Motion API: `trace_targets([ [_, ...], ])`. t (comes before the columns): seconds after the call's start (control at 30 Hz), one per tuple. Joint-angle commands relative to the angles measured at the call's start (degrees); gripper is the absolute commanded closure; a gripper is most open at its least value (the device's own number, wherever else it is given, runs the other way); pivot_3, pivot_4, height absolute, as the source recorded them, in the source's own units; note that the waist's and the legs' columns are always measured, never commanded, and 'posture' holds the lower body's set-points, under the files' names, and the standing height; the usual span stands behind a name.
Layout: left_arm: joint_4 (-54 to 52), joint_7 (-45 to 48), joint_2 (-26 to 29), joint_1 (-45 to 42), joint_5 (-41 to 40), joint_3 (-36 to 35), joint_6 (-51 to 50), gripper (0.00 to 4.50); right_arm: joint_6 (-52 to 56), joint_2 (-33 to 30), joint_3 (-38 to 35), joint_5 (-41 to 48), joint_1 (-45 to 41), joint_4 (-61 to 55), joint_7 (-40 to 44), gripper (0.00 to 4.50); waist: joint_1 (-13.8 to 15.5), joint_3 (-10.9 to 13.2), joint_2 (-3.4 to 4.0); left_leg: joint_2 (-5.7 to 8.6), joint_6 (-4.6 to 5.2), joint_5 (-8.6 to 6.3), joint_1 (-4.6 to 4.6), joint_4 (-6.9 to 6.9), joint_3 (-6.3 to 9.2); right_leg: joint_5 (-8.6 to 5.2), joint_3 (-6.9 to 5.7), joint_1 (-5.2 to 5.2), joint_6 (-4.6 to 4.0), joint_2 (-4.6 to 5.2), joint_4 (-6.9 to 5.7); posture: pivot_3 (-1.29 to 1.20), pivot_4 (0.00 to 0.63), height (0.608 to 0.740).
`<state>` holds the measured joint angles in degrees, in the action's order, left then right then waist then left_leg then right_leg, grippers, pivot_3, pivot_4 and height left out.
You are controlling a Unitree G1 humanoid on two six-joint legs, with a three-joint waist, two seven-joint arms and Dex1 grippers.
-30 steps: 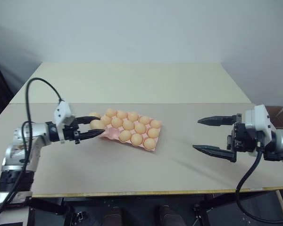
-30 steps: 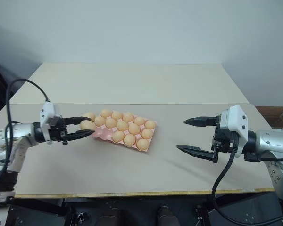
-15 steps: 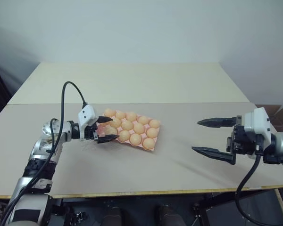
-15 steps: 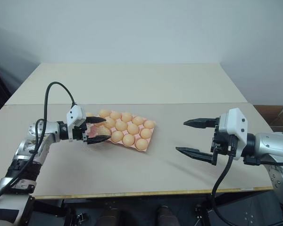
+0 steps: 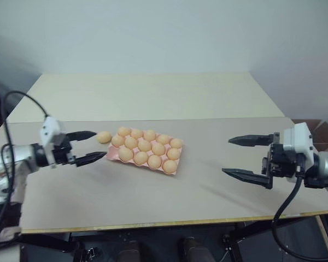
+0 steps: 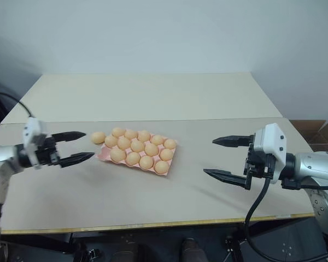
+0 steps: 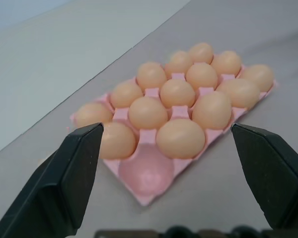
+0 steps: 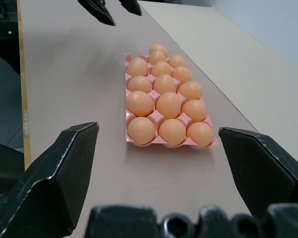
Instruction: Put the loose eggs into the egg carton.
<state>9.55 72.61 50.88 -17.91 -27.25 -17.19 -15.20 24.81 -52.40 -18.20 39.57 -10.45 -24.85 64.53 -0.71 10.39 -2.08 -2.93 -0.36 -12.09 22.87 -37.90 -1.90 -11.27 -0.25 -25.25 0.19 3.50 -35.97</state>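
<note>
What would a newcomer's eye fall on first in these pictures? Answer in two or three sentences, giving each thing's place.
First, the pink carton at mid-table, nearly full of tan eggs, with one bare cup at the corner nearest the left gripper. Next, a loose egg on the table just beside the carton's left end. The left gripper hovers open near that egg, and the right gripper hangs open far to the right.

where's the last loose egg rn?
In the left eye view the loose egg lies on the table, just off the left end of the egg carton, between it and the open left end effector.
</note>
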Motion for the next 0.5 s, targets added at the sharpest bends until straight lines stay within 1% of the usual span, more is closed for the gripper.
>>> trace_targets([
  [0.03, -3.3, 0.7, 2.4, 5.3, -2.2, -5.9, -0.2, 0.02, -2.2, -0.1, 0.2, 0.2, -1.9, 1.5, 1.7, 0.00, 0.0, 0.0, 0.00, 0.00, 0.00, 0.00, -0.01, 0.00, 0.00, -0.03, 0.00, 0.00, -0.05, 0.00, 0.00, 0.00, 0.150, 0.740],
  [0.2, -8.9, -2.4, 1.8, 15.9, -4.2, -13.7, -1.9, 0.02, -2.8, -0.1, 1.5, 0.0, -3.4, 4.9, 3.8, 0.00, 0.4, 0.0, 0.00, -0.02, -0.01, 0.00, 0.00, 0.00, -0.01, -0.04, -0.02, -0.02, -0.07, 0.04, 0.01, 0.00, 0.150, 0.740],
  [0.3, -13.5, -4.3, 0.4, 21.4, -5.9, -17.2, -3.7, 0.02, -3.3, -0.2, 2.3, -1.1, -3.5, 6.1, 4.4, 0.00, 0.4, 0.0, 0.00, -0.03, -0.01, -0.01, 0.04, 0.01, -0.01, -0.04, -0.02, -0.06, -0.07, 0.04, 0.04, 0.00, 0.150, 0.740],
  [0.4, -16.8, -5.9, -0.7, 24.0, -7.0, -18.2, -4.9, 0.02, -3.2, -0.1, 2.8, -1.4, -4.1, 6.7, 4.6, 0.00, 0.7, 0.0, 0.00, -0.03, -0.02, -0.01, 0.05, 0.01, -0.02, -0.04, -0.02, -0.06, -0.07, 0.05, 0.06, 0.00, 0.150, 0.740],
  [0.5, -17.9, -7.0, -0.9, 24.3, -7.5, -18.1, -5.6, 0.02, -3.2, -0.2, 3.1, -1.5, -4.6, 7.0, 4.8, 0.00, 1.0, 0.0, 0.00, -0.03, -0.02, -0.01, 0.02, 0.01, -0.02, -0.04, -0.03, -0.06, -0.07, 0.04, 0.05, 0.00, 0.150, 0.740],
])
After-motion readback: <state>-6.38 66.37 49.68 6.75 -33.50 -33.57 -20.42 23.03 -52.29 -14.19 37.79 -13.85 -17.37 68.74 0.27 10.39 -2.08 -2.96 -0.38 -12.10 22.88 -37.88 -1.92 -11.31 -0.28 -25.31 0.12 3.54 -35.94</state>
